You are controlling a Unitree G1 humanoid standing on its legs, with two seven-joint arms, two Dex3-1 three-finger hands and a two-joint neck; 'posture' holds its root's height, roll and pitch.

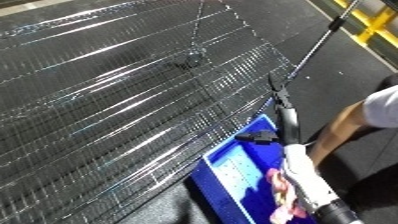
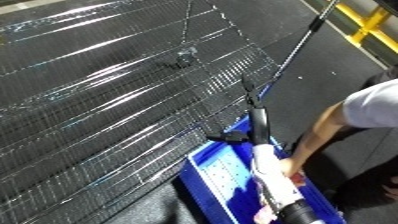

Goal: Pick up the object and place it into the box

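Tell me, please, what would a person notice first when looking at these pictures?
First, the large shiny wire mesh surface, which fills the upper left and most of the view. Next, the bright blue plastic bin at the lower right edge of the mesh. Over the bin, a white and black robot forearm reaches in from below, with something pink beside it.

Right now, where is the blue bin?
The blue bin sits at the lower right of both eye views, beside the wire mesh surface, under the robot's white forearm.
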